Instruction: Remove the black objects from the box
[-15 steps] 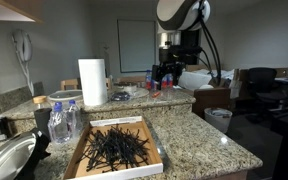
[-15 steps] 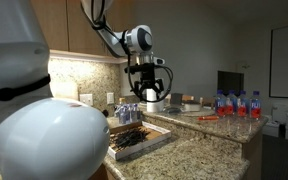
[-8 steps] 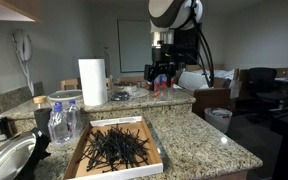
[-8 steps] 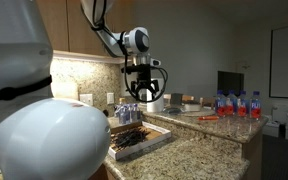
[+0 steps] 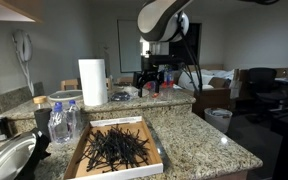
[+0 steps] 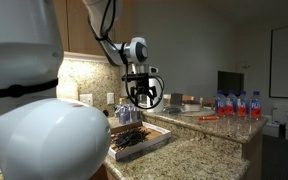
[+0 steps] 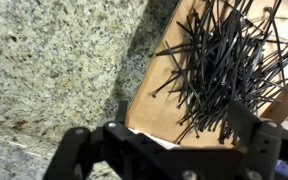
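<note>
A shallow cardboard box (image 5: 154, 152) lies on the granite counter and holds a loose pile of thin black strips (image 5: 114, 147). It also shows in an exterior view (image 6: 156, 136) with the black strips (image 6: 132, 137). My gripper (image 5: 149, 80) hangs in the air behind and above the box, open and empty; it also shows in an exterior view (image 6: 142, 98). In the wrist view the black strips (image 7: 229, 60) cover part of the box floor (image 7: 164, 108). My gripper (image 7: 174, 155) is at the lower edge with its jaws spread wide, nothing between them.
A paper towel roll (image 5: 92, 82) stands on the raised counter. Water bottles (image 5: 64, 120) stand just left of the box and a metal bowl (image 5: 6, 160) lies at the counter's near left. More bottles (image 6: 234, 103) stand on the far counter. A bin (image 5: 218, 118) is on the floor.
My gripper has moved sideways through the air toward the box, still open and empty. The box and the strips have not moved.
</note>
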Robot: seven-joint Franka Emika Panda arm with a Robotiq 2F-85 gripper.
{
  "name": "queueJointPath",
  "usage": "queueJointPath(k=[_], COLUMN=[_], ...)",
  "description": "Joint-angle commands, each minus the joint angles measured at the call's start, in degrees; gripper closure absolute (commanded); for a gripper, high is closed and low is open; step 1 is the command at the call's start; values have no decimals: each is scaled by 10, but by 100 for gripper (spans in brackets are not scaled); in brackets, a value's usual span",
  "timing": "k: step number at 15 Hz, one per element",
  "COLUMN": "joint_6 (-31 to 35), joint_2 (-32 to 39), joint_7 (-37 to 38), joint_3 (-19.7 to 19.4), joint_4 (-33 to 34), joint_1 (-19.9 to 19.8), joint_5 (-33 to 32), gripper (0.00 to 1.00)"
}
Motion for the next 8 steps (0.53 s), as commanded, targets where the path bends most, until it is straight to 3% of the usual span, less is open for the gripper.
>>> queueJointPath(k=[1,5,8], joint_6=[19,25,26], joint_2=[107,199,244], joint_7=[40,47,61], joint_3=[16,18,13], joint_4=[76,158,181], joint_1=[16,48,73], joint_5=[0,-3,-13], gripper=[0,0,0])
